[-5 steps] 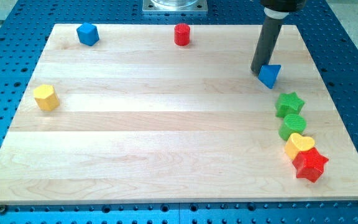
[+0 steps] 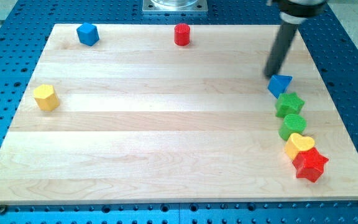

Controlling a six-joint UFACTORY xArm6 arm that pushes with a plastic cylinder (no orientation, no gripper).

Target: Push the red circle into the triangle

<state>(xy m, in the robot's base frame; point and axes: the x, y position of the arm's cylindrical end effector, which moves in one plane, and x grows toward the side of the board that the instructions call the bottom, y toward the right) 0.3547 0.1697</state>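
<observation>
The red circle point(image 2: 181, 34) stands near the view's top edge of the wooden board point(image 2: 166, 124), at its middle. The blue triangle point(image 2: 279, 84) lies at the view's right, touching the top of the green star point(image 2: 289, 103). My tip point(image 2: 270, 74) is at the triangle's upper left corner, touching or nearly touching it. The red circle is far to the left of my tip.
Below the green star runs a chain: a green round block point(image 2: 292, 125), a yellow heart point(image 2: 299, 145) and a red star point(image 2: 310, 164). A blue hexagon-like block point(image 2: 87, 33) sits at the top left. A yellow hexagon-like block point(image 2: 46, 98) sits at the left.
My tip has moved to the right and slightly down. The blue triangle has slid right and down until it meets the green star.
</observation>
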